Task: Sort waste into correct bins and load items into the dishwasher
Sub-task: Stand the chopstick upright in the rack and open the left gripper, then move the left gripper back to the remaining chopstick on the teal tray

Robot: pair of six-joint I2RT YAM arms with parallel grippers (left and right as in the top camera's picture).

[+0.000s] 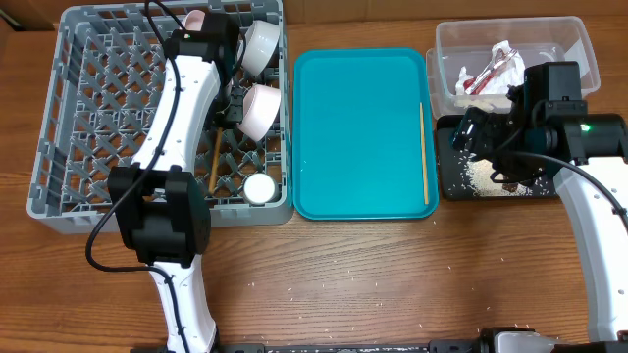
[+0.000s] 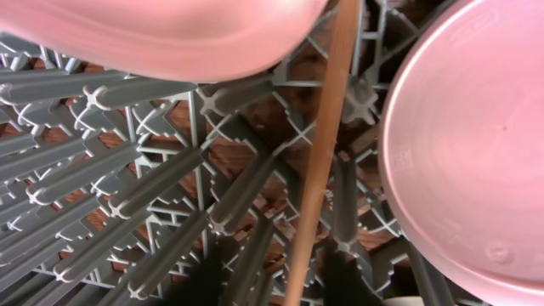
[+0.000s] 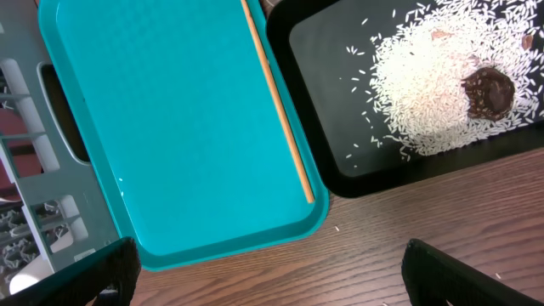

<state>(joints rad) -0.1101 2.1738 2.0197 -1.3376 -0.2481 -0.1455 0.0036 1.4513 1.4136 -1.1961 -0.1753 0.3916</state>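
The grey dish rack (image 1: 59,147) at the left holds three pink and white bowls (image 1: 263,44) (image 1: 257,108), a small white cup (image 1: 260,188) and one wooden chopstick (image 1: 214,162). My left gripper (image 1: 228,93) reaches into the rack. In the left wrist view the chopstick (image 2: 323,153) lies on the lattice (image 2: 127,195) between the open fingers (image 2: 276,280), with a bowl (image 2: 476,144) to the right. The second chopstick (image 1: 423,152) (image 3: 279,110) lies along the teal tray's right edge. My right gripper (image 1: 476,132) (image 3: 272,289) is wide open and empty.
The teal tray (image 1: 358,132) (image 3: 170,127) sits mid-table. The black tray (image 1: 451,181) (image 3: 323,85) holds rice (image 3: 425,93) and a brown lump (image 3: 489,92). The clear tub (image 1: 579,39) holds the crumpled wrapper (image 1: 496,69). A few rice grains lie on the wooden table.
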